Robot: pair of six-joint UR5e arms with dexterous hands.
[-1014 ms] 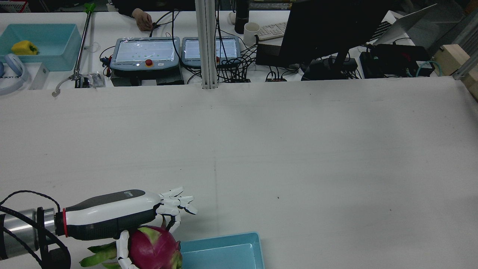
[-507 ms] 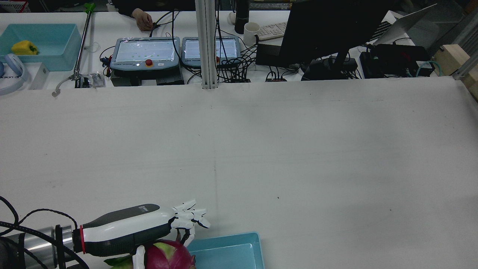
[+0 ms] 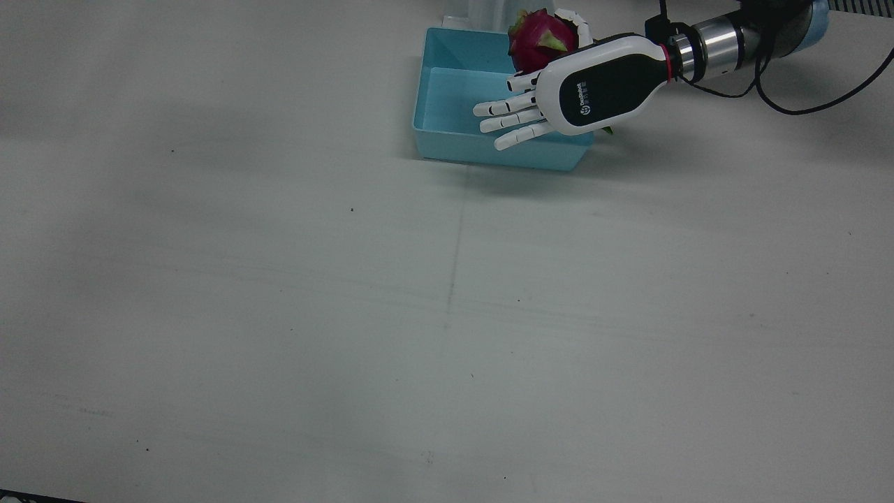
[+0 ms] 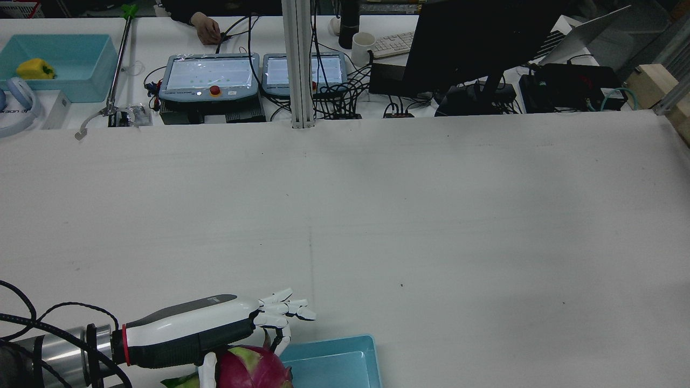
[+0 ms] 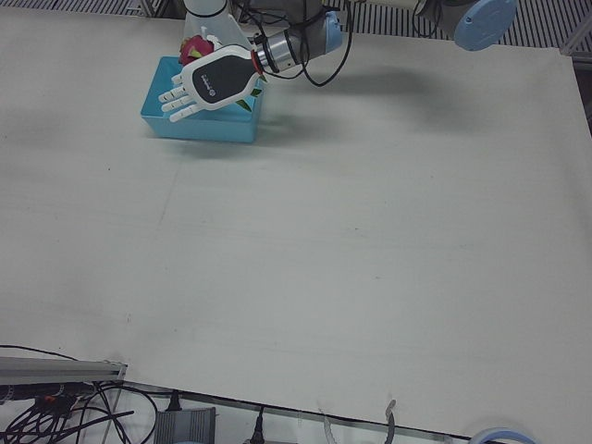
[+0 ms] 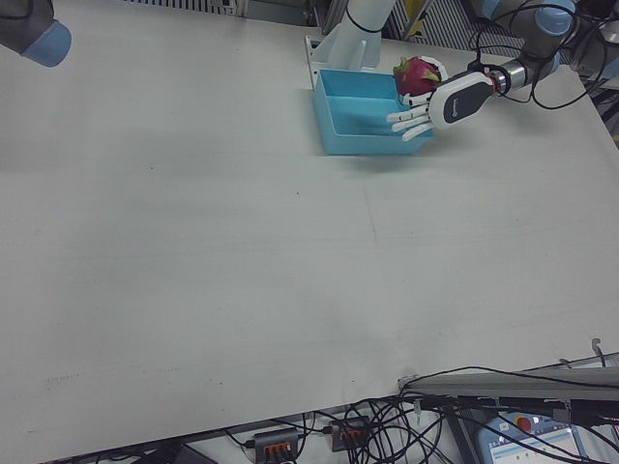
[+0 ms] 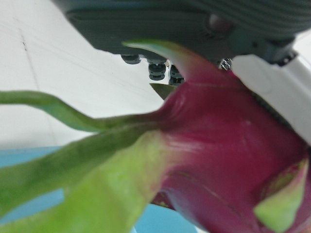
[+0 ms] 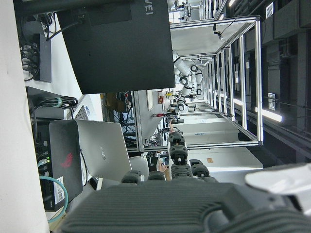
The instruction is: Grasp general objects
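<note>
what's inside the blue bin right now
The visible floor of the blue bin is bare. The left robot hand holds the dragon fruit above its edge and covers that side of the bin, so that part cannot be checked.

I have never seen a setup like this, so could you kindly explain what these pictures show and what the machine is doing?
It is a robot with two arms at a white table, each ending in a many-fingered hand. The pictures come from fixed cameras: one almost straight above, one behind the arms, two at the operators' side. Two more sit on the hands themselves.

Only the left hand is visible from outside. It holds a dragon fruit, pink with green leaves, at the edge of a blue tray with its fingers stretched over the tray. The left hand camera shows that fruit very close.

The right hand appears only as a dark blur in its own camera, which looks off toward a monitor and laptop.
</note>
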